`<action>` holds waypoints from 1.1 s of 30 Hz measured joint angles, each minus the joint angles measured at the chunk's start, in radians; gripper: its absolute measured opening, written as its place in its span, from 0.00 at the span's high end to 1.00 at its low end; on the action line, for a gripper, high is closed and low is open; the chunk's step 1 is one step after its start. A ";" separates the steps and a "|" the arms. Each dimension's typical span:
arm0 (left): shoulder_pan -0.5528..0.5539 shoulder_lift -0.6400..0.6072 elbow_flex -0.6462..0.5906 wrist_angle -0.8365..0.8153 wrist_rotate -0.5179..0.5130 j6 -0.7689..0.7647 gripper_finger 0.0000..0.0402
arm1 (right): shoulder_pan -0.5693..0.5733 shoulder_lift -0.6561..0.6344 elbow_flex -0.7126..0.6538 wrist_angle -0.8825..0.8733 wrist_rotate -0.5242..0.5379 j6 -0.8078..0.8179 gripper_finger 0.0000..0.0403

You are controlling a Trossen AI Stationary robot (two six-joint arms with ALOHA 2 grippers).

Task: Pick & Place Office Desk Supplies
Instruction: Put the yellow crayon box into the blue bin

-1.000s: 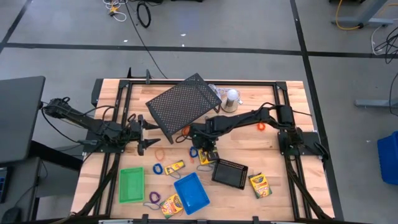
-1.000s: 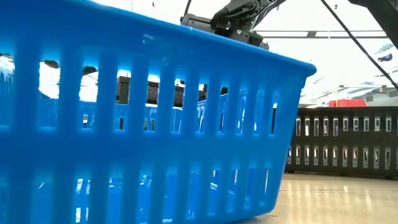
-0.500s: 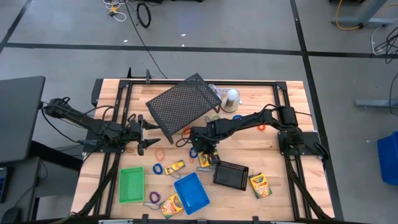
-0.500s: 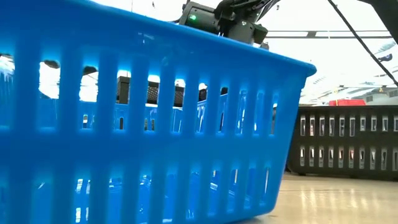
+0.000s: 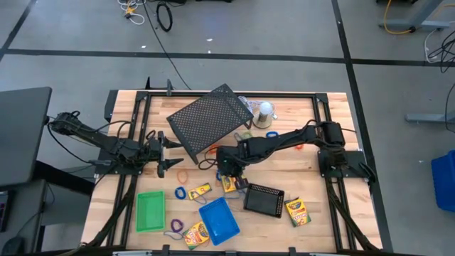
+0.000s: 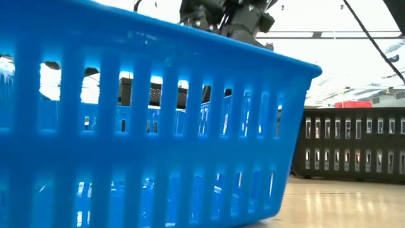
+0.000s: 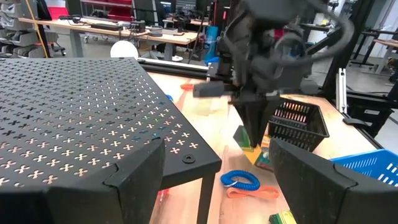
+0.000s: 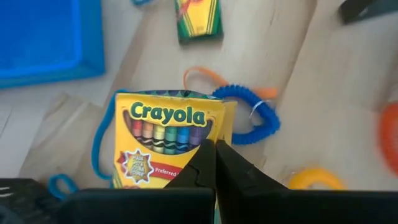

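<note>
My right gripper (image 8: 214, 163) is pinched shut on a crayon box (image 8: 166, 140), held just above mid-table near the black-mesh tray (image 5: 262, 199). Thin edge grip, so I reckon it could swing or slip out. Left gripper (image 5: 162, 151) waits, fingers apart.

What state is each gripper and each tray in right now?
Left gripper: open, empty.
Right gripper: shut, tips at the yellow Crayola crayon box.
Blue slotted plastic tray: upright, empty.
Green plastic tray: upright, empty.
Small black mesh tray: upright, empty.
</note>
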 joint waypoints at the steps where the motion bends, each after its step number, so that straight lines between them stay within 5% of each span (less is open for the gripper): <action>1: 0.000 0.000 0.000 0.000 0.000 0.000 0.27 | 0.003 -0.007 0.000 0.005 0.012 0.003 1.00; 16: -0.001 0.021 0.000 0.109 0.099 -0.037 0.27 | 0.025 -0.037 0.000 0.027 0.068 0.026 1.00; 33: -0.001 0.215 0.001 0.329 0.187 0.041 0.23 | 0.024 -0.049 0.000 0.142 0.115 0.029 1.00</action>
